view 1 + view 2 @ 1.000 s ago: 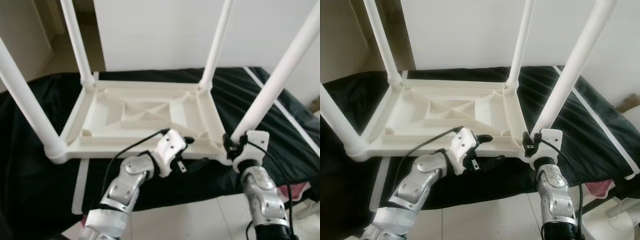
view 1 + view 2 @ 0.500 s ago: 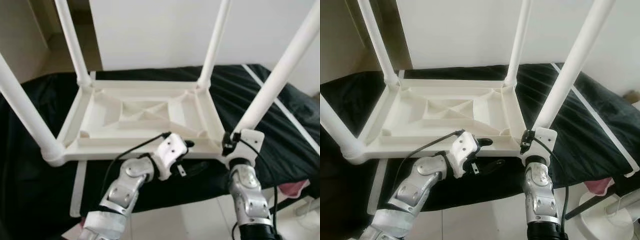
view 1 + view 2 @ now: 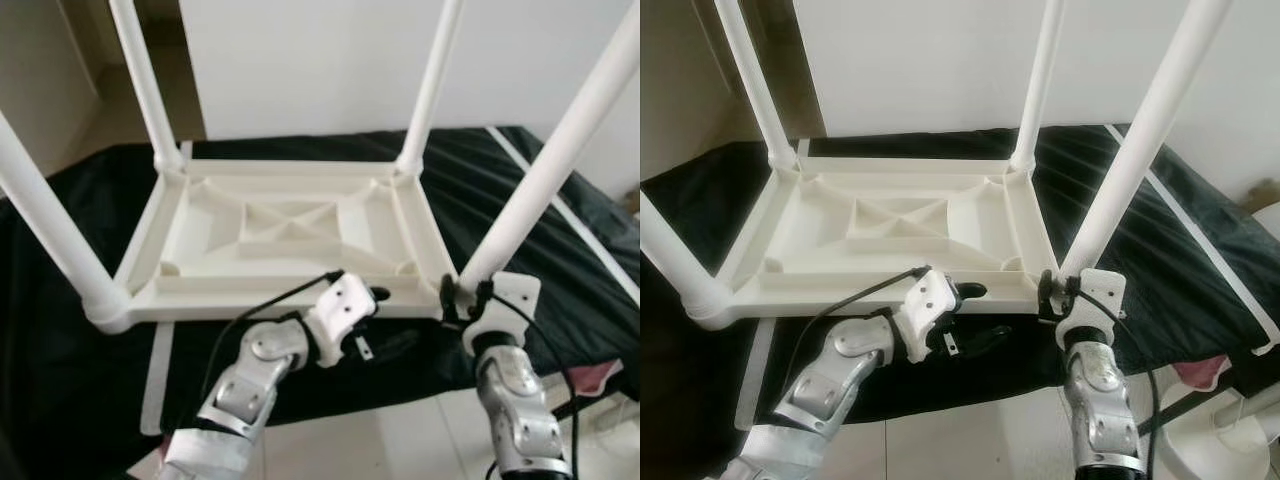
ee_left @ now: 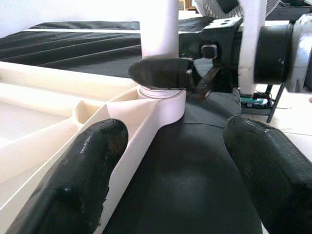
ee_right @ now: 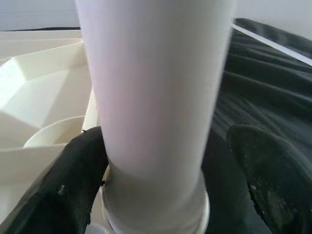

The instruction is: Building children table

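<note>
A white plastic children's table (image 3: 280, 235) lies upside down on a black cloth (image 3: 60, 330), its four legs pointing up — two far ones near a white wall (image 3: 320, 60), two near ones close to the robot.

On the left, the near left leg (image 3: 50, 225) rises from its corner socket with nothing touching it. Moving right, the left gripper (image 3: 385, 320) sits at the table's near edge, fingers (image 4: 87, 170) spread: one lies over the rim, the other over the cloth just outside it. It pinches nothing.

Further right, the right gripper (image 3: 1050, 292) is at the base of the near right leg (image 3: 545, 185), just above the corner socket. In the right wrist view its fingers (image 5: 73, 180) stand on either side of the leg; whether they press on it cannot be told.

The table looks light, stiff and hollow, with a smooth surface that is probably slippery. The legs seem the easiest place to take hold — low down near the socket, where a push or twist would likely flex them least. The ribbed rim offers a second hold.
</note>
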Controlling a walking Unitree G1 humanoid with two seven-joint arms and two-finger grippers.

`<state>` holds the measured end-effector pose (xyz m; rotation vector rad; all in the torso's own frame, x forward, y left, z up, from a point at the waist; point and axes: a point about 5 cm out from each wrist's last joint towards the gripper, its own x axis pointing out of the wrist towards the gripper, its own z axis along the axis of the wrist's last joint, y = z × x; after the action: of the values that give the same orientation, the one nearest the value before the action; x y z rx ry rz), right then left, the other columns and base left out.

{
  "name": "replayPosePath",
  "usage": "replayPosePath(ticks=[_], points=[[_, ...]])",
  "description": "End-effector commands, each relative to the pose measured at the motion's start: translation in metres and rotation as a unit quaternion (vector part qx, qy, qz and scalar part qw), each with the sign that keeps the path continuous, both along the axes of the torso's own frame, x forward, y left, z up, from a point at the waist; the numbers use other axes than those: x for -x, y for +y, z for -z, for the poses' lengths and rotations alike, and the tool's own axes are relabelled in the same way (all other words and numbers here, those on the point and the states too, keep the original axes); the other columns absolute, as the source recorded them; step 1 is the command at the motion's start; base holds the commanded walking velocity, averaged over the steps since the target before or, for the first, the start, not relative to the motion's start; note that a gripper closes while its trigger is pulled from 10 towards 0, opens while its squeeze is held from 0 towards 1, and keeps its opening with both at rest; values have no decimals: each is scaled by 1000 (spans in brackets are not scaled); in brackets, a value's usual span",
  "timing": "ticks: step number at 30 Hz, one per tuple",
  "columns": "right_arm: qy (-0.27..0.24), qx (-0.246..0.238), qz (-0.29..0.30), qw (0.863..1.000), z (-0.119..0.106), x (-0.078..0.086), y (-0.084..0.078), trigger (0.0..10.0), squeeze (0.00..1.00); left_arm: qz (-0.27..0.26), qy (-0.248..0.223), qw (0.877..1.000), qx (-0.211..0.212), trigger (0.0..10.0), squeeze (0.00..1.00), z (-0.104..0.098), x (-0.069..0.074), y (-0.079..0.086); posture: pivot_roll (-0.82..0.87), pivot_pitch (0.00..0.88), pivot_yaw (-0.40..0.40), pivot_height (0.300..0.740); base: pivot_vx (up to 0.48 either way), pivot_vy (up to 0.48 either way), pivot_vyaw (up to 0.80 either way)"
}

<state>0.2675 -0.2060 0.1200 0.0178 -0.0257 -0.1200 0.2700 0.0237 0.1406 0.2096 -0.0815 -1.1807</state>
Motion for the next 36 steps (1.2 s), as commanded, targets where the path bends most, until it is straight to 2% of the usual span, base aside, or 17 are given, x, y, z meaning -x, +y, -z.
replayPosePath(ticks=[1,2,3,4,7,9,11,14,16,20,21,22,23,24,25,31,36], points=[[-10,2,-27,1000,-3,2,-5,10000,1000,-14,2,1000,1,10000,0,0,0,0,26,0,-21,740,0,0,0],[-10,2,-27,1000,-3,2,-5,10000,1000,-14,2,1000,1,10000,0,0,0,0,26,0,-21,740,0,0,0],[-8,2,-53,999,-3,1,-9,10000,698,-13,2,1000,1,10000,0,1,1,0,25,0,-22,740,0,0,0],[-8,6,-70,997,-4,1,-12,10000,0,-13,2,1000,1,10000,0,1,1,-1,25,0,-22,740,0,0,0],[-13,11,-87,996,-6,0,-14,10000,0,-13,2,1000,2,10000,0,1,1,-1,23,0,-22,740,0,0,0],[-19,31,-119,992,-8,-3,-19,10000,0,-12,3,1000,2,10000,0,0,1,-2,22,0,-22,740,0,0,0],[-19,31,-119,992,-8,-3,-19,10000,0,-12,3,1000,2,10000,0,0,1,-2,22,0,-22,740,0,0,0],[-13,47,-192,980,-13,-17,-22,10000,0,-14,2,1000,3,10000,0,-1,0,-1,25,0,-27,740,0,0,0],[-13,47,-192,980,-13,-17,-22,10000,0,-14,2,1000,3,10000,0,-1,0,-1,25,0,-27,740,0,0,0],[-6,56,-227,972,-15,-30,-19,10000,0,-16,2,1000,4,10000,0,-2,-1,-1,24,0,-25,740,0,0,0],[-6,54,-236,970,-16,-33,-18,8314,0,-16,2,1000,4,10000,0,-2,-1,-1,24,0,-24,740,0,0,0],[-6,54,-236,970,-16,-33,-18,8314,0,-16,2,1000,4,10000,0,-2,-1,-1,24,0,-24,740,0,0,0],[-5,55,-244,968,-16,-36,-16,6588,0,-16,2,1000,5,10000,0,-2,-1,-2,29,0,-26,740,0,0,0],[-6,56,-251,966,-16,-37,-15,1529,0,-16,2,1000,5,10000,0,-3,-1,-2,29,0,-26,740,0,0,0],[-3,57,-259,964,-15,-38,-14,0,0,-18,2,1000,6,10000,0,-3,-1,-2,35,0,-32,740,0,0,0],[16,60,-288,956,-8,-33,-20,0,0,-37,4,999,8,10000,0,-3,-3,4,47,0,-48,740,0,0,0],[20,60,-290,955,-5,-32,-23,0,0,-40,4,999,10,10000,0,-4,-3,3,47,0,-50,740,0,0,0]])
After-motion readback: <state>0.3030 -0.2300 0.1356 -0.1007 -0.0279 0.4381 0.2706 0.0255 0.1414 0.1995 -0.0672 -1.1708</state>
